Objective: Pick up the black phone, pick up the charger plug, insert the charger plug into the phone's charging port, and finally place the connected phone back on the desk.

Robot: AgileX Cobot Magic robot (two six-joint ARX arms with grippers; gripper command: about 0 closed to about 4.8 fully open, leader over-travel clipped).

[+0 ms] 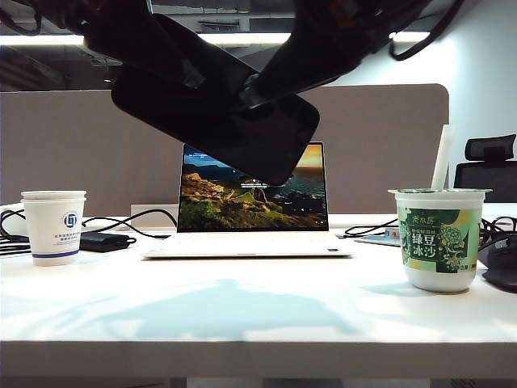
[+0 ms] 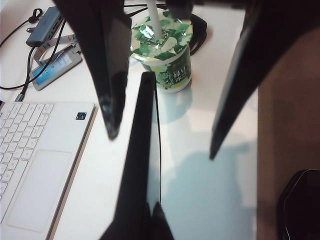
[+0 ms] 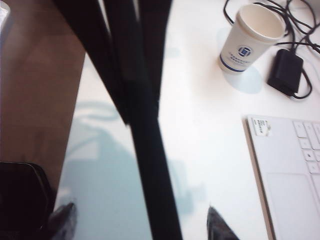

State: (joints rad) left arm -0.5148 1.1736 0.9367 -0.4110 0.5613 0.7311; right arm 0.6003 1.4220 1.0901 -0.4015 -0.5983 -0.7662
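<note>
Above the desk point(image 1: 242, 323), close to the exterior camera, the black phone point(image 1: 218, 121) hangs tilted in mid-air, clamped in the left gripper point(image 2: 150, 212), whose jaws are pinched narrow on its edge. The right gripper point(image 3: 140, 220) comes in from the other side with its 2 fingers spread wide around the phone, not gripping. No charger plug shows in its jaws. It should probably close on the phone and take hold of it first, then the left gripper can let go. Behind stand a laptop point(image 1: 250, 210), a paper cup point(image 1: 53, 226) and a green cup point(image 1: 440, 238).
</note>
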